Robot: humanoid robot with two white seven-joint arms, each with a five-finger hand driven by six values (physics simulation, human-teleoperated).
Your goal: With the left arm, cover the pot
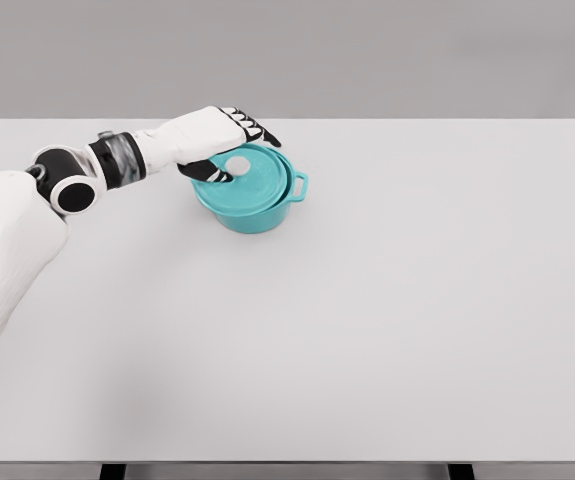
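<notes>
A teal pot (pixel 257 208) stands on the white table (pixel 387 300), left of the middle and toward the back. Its teal lid (pixel 252 180) with a white knob (pixel 238 165) lies tilted on the pot's rim, raised at the left. My left hand (pixel 229 140) reaches in from the left and sits over the lid's left side, fingers stretched over the top and thumb curled below beside the knob. The hand appears to hold the lid. One pot handle (pixel 300 186) sticks out on the right.
The table's far edge runs just behind the pot. My left arm (pixel 77 185) crosses the table's left part. The right arm is out of view.
</notes>
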